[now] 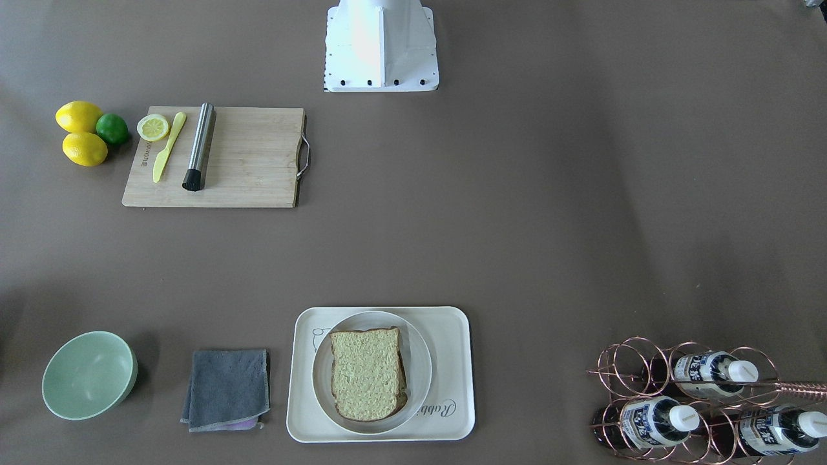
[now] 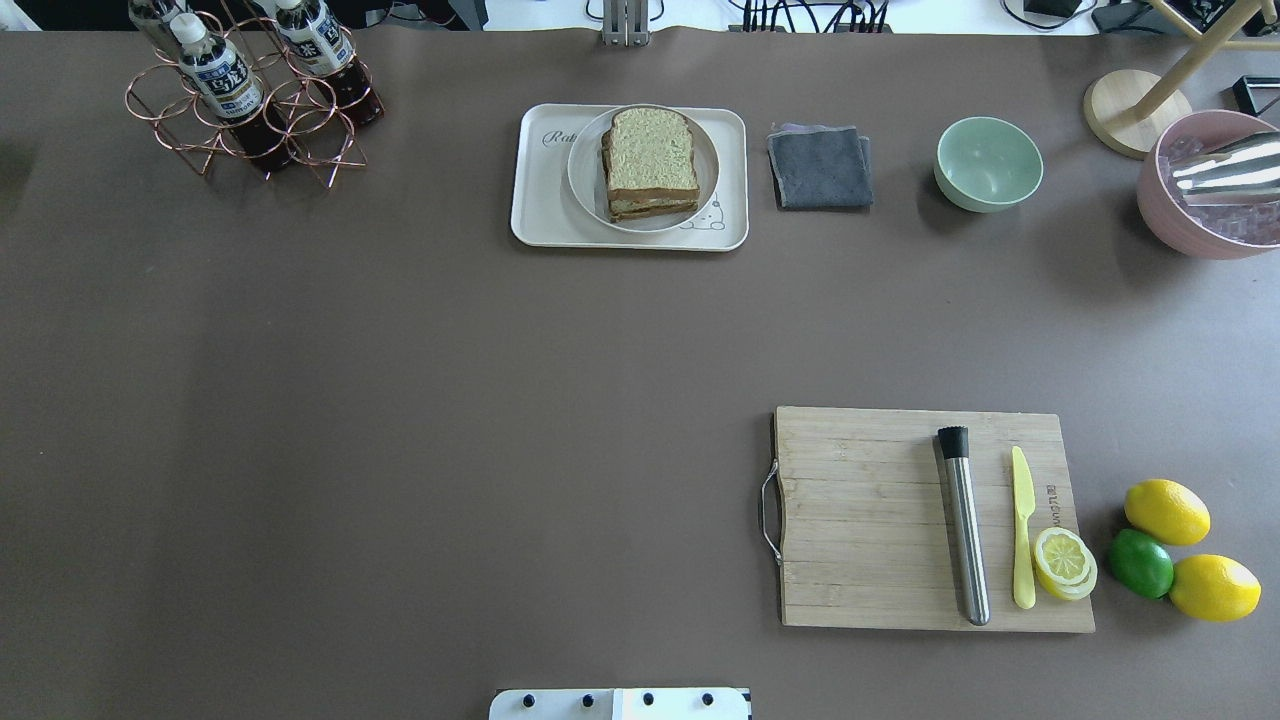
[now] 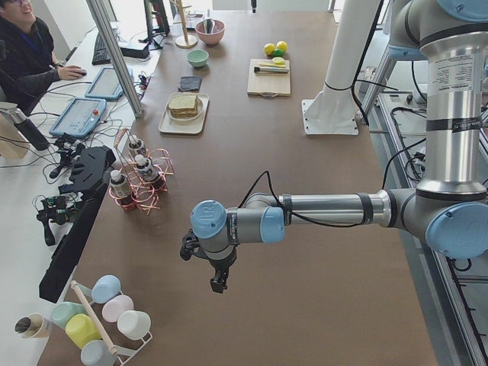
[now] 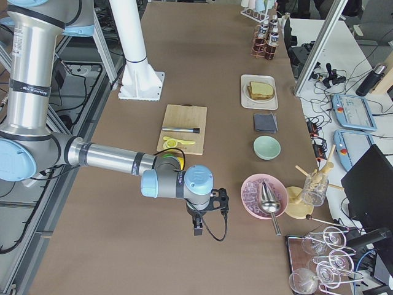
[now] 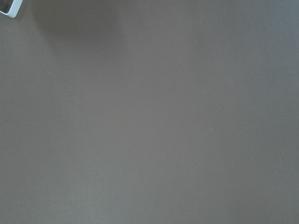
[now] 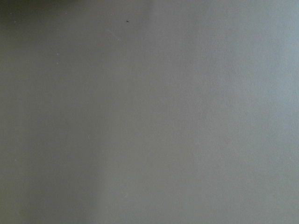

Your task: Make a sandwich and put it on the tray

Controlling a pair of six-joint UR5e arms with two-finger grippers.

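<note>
The sandwich (image 2: 651, 162), two brown-crusted bread slices stacked with filling between, lies on a round white plate (image 2: 585, 175) that sits on the cream-white tray (image 2: 535, 215) at the far middle of the table. It also shows in the front view (image 1: 367, 373) on the tray (image 1: 452, 420). My left gripper (image 3: 218, 284) shows only in the left side view, far from the tray near the table's left end. My right gripper (image 4: 198, 230) shows only in the right side view, near the right end. I cannot tell whether either is open or shut. Both wrist views show only bare brown table.
A folded grey cloth (image 2: 820, 166) and a green bowl (image 2: 988, 163) lie right of the tray. A wire rack with bottles (image 2: 250, 95) stands at the far left. A wooden cutting board (image 2: 870, 520) holds a steel muddler, yellow knife and lemon slice; lemons and a lime (image 2: 1140, 562) lie beside it.
</note>
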